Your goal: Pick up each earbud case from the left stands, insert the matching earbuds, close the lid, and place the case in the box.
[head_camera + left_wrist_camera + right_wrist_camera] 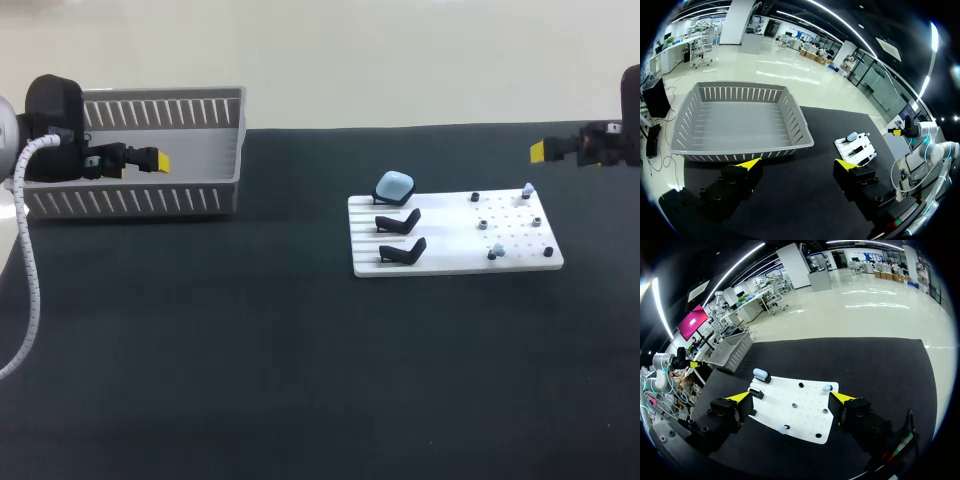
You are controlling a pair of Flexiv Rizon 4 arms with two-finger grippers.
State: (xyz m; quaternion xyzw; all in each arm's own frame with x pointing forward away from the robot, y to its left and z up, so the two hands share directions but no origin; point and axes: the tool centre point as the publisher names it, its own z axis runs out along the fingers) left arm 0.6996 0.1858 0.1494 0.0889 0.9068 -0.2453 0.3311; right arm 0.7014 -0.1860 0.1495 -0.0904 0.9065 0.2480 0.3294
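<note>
A pale blue earbud case (pixel 394 185) rests on the rearmost of three black stands on the white board (pixel 455 262); the two nearer stands (pixel 400 221) are bare. Small earbuds (pixel 495 254) sit on pegs at the board's right half, one pale blue earbud (pixel 527 189) at the back. The grey slatted box (pixel 140 150) stands at the far left. My left gripper (pixel 150 160) hangs open over the box, nothing between its fingers. My right gripper (pixel 545 151) hovers open right of the board. In the right wrist view the case (pixel 760 374) and board (pixel 805 422) lie ahead of the open gripper (pixel 790 397).
In the left wrist view the box (pixel 740 120) lies just ahead of the gripper (pixel 797 162), with the board (pixel 856 146) farther off to the side. Black tabletop (pixel 250 350) surrounds the board; the box is at the table's back left corner.
</note>
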